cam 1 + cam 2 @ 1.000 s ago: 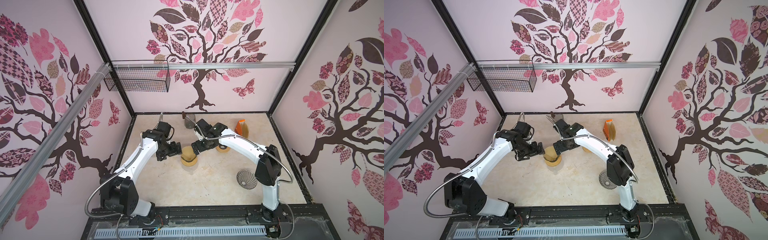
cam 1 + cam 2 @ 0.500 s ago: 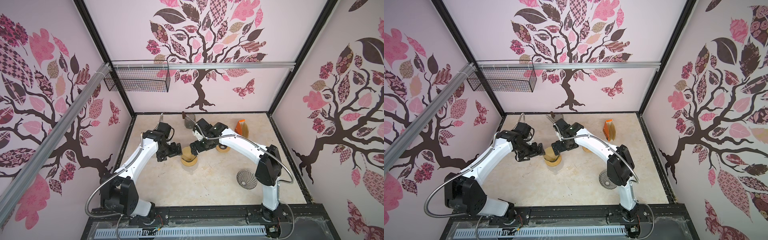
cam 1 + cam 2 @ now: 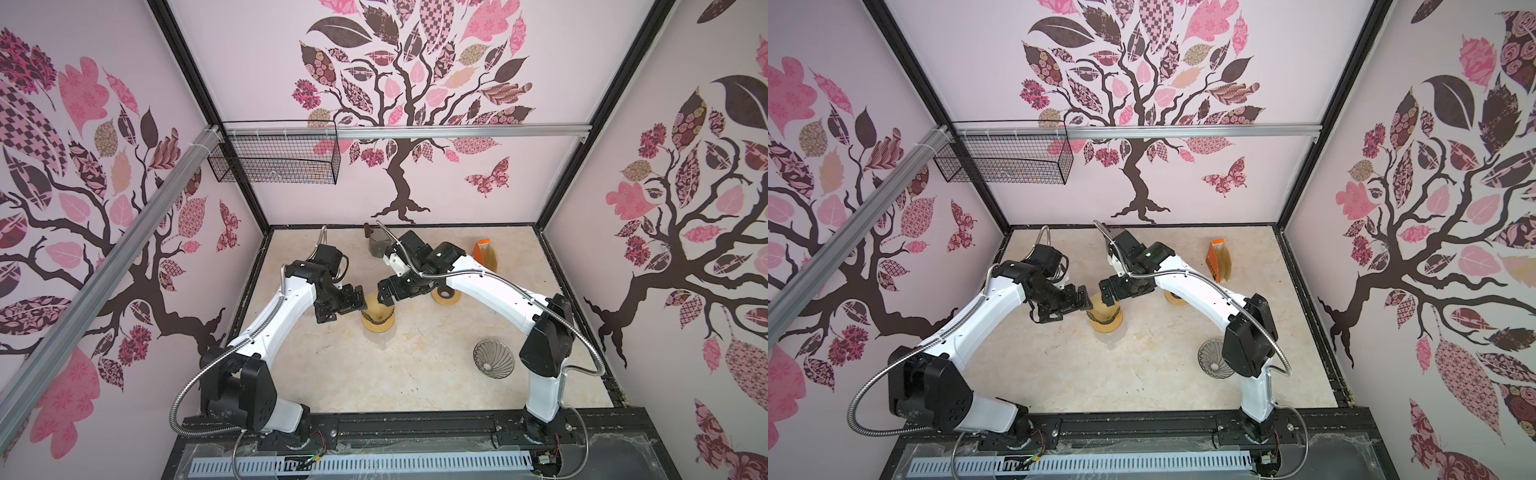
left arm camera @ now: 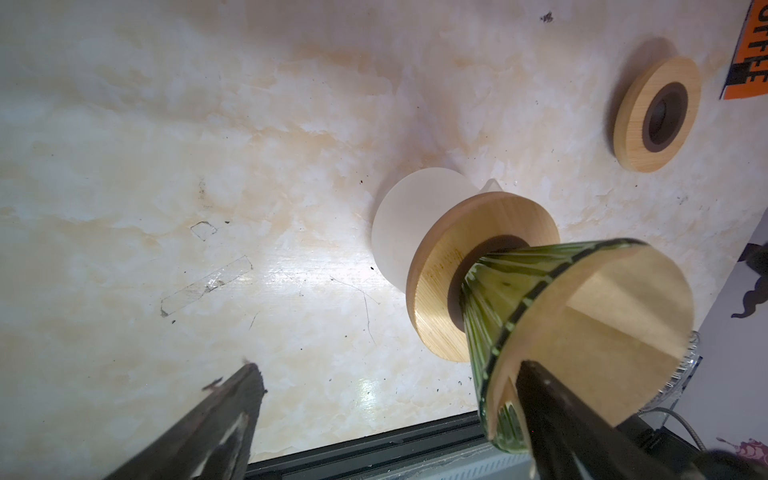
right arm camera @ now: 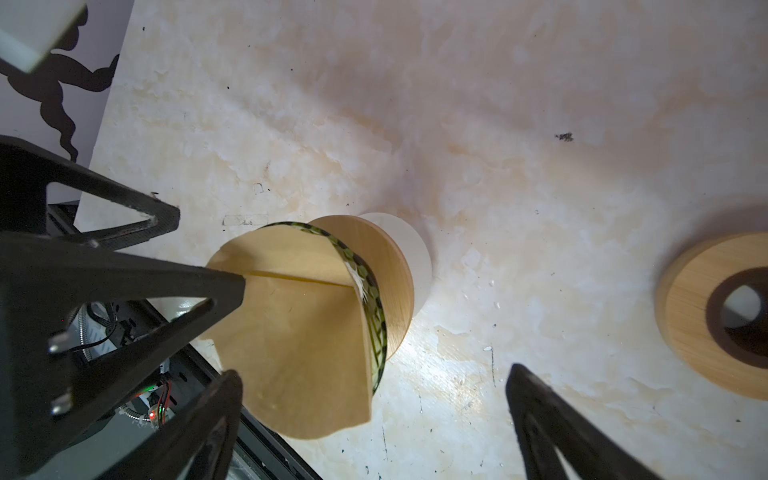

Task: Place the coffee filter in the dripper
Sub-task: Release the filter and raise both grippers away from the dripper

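Note:
The dripper (image 3: 377, 322) is a green glass cone (image 4: 494, 299) on a wooden collar (image 4: 436, 291), standing mid-table in both top views. The brown paper coffee filter (image 4: 602, 316) sits in its mouth and stands above the rim (image 5: 374, 316); the filter (image 5: 299, 332) shows a fold seam. My left gripper (image 3: 358, 297) (image 4: 386, 419) is open on the dripper's left, one fingertip (image 5: 237, 282) at the filter's edge. My right gripper (image 3: 383, 291) (image 5: 370, 415) is open over the dripper's far right side, holding nothing.
A second wooden ring (image 3: 445, 296) lies right of the dripper. A clear ribbed glass cone (image 3: 493, 358) stands near the right arm's base. An orange filter pack (image 3: 484, 253) and a grey container (image 3: 376, 245) stand at the back.
The right gripper has edged slightly left toward the dripper. The left arm, the filter and the dripper have not visibly moved.

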Robot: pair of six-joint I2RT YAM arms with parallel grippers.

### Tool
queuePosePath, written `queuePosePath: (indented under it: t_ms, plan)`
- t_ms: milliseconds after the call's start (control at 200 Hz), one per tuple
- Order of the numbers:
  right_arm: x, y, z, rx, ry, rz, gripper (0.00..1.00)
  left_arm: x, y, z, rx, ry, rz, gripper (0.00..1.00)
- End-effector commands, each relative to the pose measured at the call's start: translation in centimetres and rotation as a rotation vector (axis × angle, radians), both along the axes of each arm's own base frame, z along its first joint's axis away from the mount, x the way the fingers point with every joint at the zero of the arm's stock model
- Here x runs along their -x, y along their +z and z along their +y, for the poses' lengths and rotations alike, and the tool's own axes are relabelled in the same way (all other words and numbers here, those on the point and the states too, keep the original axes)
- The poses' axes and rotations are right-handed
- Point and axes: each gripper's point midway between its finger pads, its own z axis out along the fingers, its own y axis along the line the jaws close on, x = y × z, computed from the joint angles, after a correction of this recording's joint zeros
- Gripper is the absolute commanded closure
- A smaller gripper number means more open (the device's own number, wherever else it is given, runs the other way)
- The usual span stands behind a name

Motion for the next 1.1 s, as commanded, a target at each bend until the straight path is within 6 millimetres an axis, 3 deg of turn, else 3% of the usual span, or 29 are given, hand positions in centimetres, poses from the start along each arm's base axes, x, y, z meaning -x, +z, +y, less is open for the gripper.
queuePosePath:
  t_ms: [0,255,650,805,1095]
  plan:
    - [0.1,2.7,-0.2,-0.049,0.001,-0.038,0.0,-0.3,1.0,-0.3,0.034,-0.004,-0.036,0.02]
    - [0.2,4.5,0.2,-0.096,0.007,-0.044,0.0,-0.9,2.5,-0.7,0.06,0.0,-0.084,0.02]
    - [-0.4,7.7,-0.8,-0.127,-0.026,-0.112,0.0,-1.5,7.6,-1.3,0.14,-0.03,-0.199,0.02]
    - [-1.0,8.3,-2.9,-0.111,-0.082,-0.139,0.0,-1.0,9.4,-1.3,0.171,-0.035,-0.237,0.02]
    - [-2.4,7.6,-9.3,-0.122,-0.249,-0.119,0.0,0.8,11.6,-1.7,0.242,-0.049,-0.294,0.02]
